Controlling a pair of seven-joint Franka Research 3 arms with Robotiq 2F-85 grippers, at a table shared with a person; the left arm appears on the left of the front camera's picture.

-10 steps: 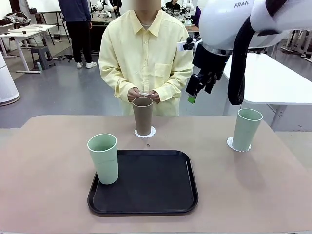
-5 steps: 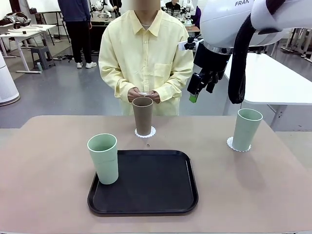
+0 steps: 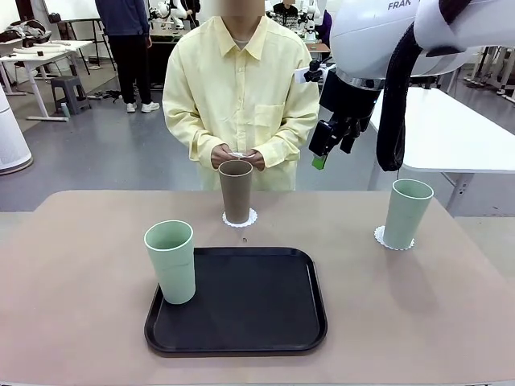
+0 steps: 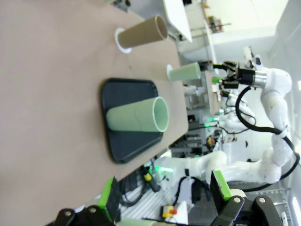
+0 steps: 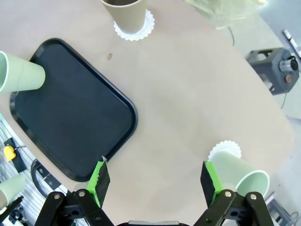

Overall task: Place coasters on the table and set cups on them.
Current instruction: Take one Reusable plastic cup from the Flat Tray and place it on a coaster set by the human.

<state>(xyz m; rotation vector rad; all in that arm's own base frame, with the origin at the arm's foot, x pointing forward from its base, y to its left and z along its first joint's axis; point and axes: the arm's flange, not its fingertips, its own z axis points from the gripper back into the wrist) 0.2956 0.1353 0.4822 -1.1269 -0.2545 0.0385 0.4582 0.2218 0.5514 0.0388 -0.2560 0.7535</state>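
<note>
Black tray (image 3: 241, 310) mid-table, mint cup (image 3: 170, 261) on its corner, left gripper (image 4: 164, 193) and right gripper (image 5: 155, 176) spread wide, empty

Glossy white rounded arm (image 3: 374, 36), dark lettering (image 3: 400, 6), thick black cable (image 3: 392, 121), black pincer (image 5: 155, 173), green pads (image 5: 98, 179)

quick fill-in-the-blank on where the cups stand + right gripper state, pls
1. The brown cup stands on a lacy white ___.
2. The left mint cup stands on the black ___.
3. The right gripper, raised above the table, has its jaws ___.

Missing words: coaster; tray; open.
</note>
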